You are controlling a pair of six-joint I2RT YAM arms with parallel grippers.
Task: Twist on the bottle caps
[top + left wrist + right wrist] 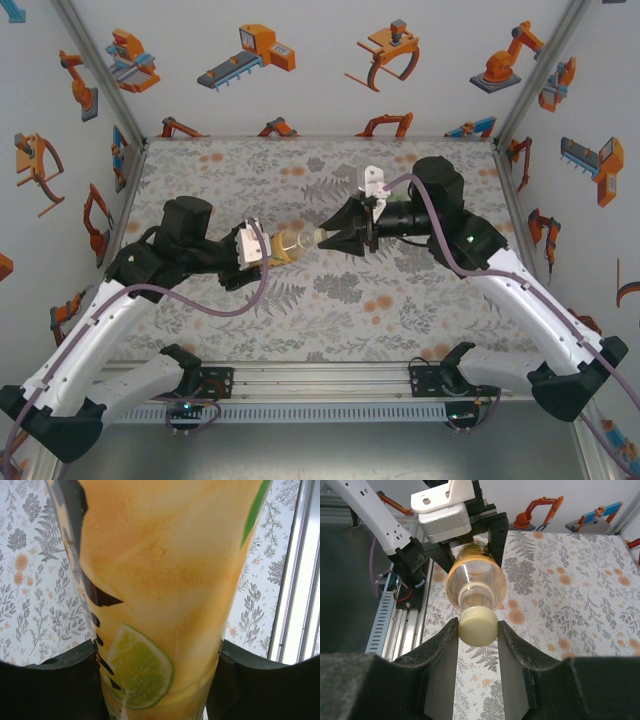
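A yellow-orange juice bottle with a lime-slice label hangs sideways above the middle of the table. My left gripper is shut on its body, one black finger on each side. Its neck points right toward my right gripper. That gripper is shut on a pale yellow cap, which sits against the mouth of the bottle. The cap is pinched by its sides between the two fingertips. How far the cap is threaded on is hidden.
The floral tabletop lies beneath both arms. An aluminium rail with both arm bases runs along the near edge. Walls printed with orange robot pictures close in the back and both sides.
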